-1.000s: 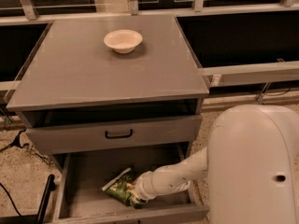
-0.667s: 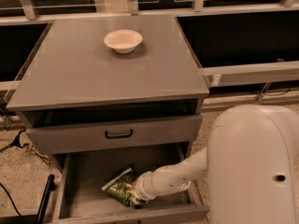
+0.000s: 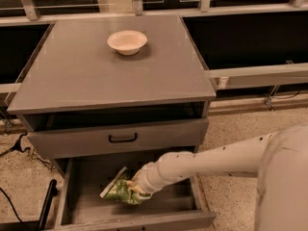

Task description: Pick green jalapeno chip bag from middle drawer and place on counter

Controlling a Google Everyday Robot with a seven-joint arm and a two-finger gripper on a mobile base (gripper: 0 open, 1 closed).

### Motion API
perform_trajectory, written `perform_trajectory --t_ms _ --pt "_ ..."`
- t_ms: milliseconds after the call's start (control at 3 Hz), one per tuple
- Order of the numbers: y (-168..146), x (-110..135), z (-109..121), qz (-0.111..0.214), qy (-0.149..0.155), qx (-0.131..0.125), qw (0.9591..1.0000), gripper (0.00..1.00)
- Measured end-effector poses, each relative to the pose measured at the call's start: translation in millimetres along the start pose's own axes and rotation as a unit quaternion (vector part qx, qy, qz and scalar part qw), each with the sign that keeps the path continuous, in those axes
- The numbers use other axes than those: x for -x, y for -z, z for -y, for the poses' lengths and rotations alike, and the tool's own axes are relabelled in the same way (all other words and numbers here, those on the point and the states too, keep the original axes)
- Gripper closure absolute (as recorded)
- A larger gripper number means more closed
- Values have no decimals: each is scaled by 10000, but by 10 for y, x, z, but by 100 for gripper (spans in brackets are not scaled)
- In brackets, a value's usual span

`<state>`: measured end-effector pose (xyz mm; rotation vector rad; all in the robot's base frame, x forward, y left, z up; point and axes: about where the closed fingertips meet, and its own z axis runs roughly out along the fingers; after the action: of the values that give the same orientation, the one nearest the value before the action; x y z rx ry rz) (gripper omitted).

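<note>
One chip bag (image 3: 117, 191), one bowl (image 3: 127, 41), one arm (image 3: 211, 160), one gripper (image 3: 134, 189); two drawers, the closed drawer (image 3: 159, 136) above the open drawer (image 3: 86, 211). Grey surface (image 3: 86, 76) carries the bowl; speckled floor (image 3: 240, 126); dark panels (image 3: 240, 37) behind. Bag hangs above the floor of the open drawer, white edge facing left, slanting front-left to back-right; gripper at its right end, holding it.

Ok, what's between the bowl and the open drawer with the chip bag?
In the camera view: bare counter, a dark recess, then the closed drawer front with black handle. The gripper is at the green jalapeno chip bag in the middle drawer.
</note>
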<state>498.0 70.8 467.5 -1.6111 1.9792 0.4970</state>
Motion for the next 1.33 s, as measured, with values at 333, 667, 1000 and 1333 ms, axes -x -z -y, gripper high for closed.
perform_trajectory --t_ms 333,667,1000,1333 --pt "367 205 15 -129 559 185 9982 100" --pt "1019 406 -10 -580 928 224 9937 100" --pt "1068 460 5 -591 954 232 9934 100" --pt "1482 785 107 -677 945 136 9931 100"
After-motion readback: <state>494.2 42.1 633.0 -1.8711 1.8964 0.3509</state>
